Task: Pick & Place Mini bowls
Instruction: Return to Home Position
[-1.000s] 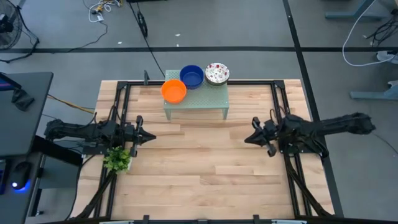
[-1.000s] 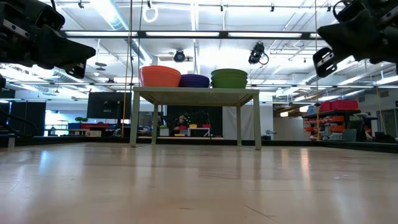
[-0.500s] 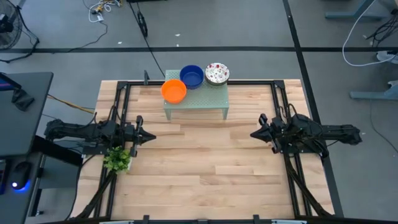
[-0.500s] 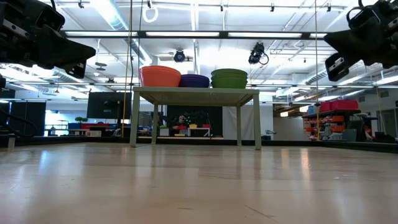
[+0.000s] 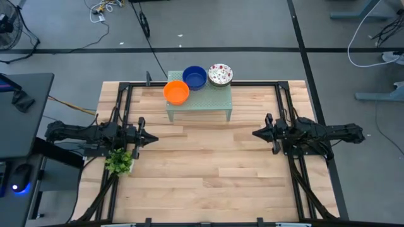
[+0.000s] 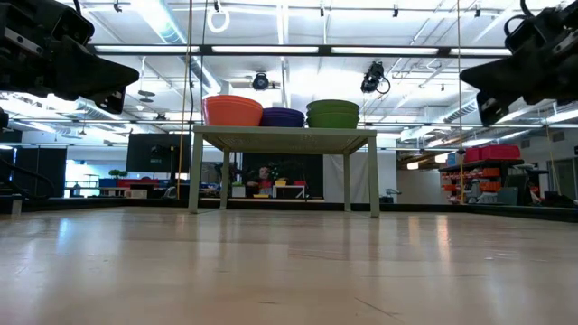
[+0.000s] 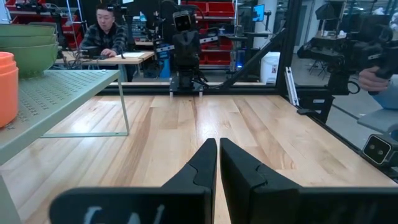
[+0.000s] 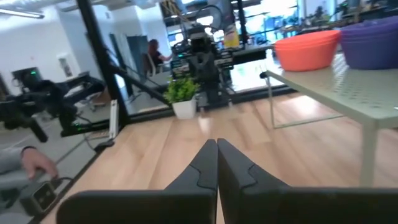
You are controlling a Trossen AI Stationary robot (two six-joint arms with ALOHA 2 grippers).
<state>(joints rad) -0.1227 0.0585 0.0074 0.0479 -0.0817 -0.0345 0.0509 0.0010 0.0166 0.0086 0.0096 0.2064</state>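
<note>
Homing step. Solid orange mini bowls (image 5: 177,93), dark blue mini bowls (image 5: 194,77) and red-speckled white mini bowls (image 5: 220,74) rest atop the mint-green perforated metal stand (image 5: 211,104). Left gripper (image 5: 154,138) and right gripper (image 5: 254,133), fingers pressed together and empty, hover at opposite table sides; retraction should run slow, level, clear of the stand.

No text, label, brand or number can be read in any view. Pale marks on the dark housing behind the left gripper (image 7: 217,144) are too blurred to make out.
</note>
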